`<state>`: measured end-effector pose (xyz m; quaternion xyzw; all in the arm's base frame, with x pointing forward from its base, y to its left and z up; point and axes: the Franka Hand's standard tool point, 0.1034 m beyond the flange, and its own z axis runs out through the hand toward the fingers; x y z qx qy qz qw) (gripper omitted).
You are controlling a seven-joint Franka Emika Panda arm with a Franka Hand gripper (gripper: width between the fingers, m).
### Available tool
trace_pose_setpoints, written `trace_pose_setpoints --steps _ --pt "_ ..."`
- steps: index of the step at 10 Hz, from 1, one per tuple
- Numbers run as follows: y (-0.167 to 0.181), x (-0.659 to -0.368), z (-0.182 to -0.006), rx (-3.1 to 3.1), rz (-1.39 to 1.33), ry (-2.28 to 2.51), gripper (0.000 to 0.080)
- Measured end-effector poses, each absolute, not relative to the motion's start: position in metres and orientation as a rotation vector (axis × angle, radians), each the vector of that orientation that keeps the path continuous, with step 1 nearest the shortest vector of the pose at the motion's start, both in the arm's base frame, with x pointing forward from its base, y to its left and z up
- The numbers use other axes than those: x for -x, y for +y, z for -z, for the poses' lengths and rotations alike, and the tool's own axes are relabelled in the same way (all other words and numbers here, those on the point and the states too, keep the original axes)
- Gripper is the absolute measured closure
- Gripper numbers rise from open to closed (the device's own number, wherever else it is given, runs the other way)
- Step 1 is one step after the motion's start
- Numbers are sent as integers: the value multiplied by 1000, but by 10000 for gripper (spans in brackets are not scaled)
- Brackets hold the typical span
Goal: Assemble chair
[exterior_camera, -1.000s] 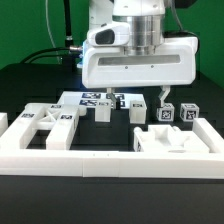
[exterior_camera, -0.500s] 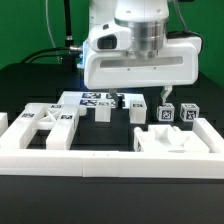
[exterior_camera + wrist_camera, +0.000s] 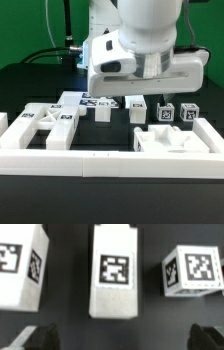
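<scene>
Since the earlier pictures the gripper (image 3: 120, 338) has swung round. In the exterior view its broad white housing (image 3: 148, 72) has shifted toward 3 o'clock and sunk slightly toward 6 o'clock. It now sits skewed instead of square-on. The round wrist (image 3: 150, 22) above it looks larger and fills the 12 o'clock edge of that view. The dark fingertip that showed under the housing at 5 o'clock no longer shows.

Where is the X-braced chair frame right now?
In the exterior view the X-braced frame lies flat on that view's left, just behind the long white rail, with the marker board behind it toward the right.
</scene>
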<state>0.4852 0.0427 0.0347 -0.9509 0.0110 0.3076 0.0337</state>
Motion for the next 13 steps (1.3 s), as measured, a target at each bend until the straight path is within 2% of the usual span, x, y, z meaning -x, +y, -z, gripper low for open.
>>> trace_pose_setpoints --steps 4,6,10,13 --pt "38 -482 -29 2919 -983 76 151" --pt "38 -475 -30 2840 -1169 45 151" --pt "40 -469 -23 2648 -1542 19 151" --pt "45 -470 -14 2642 -1568 10 151"
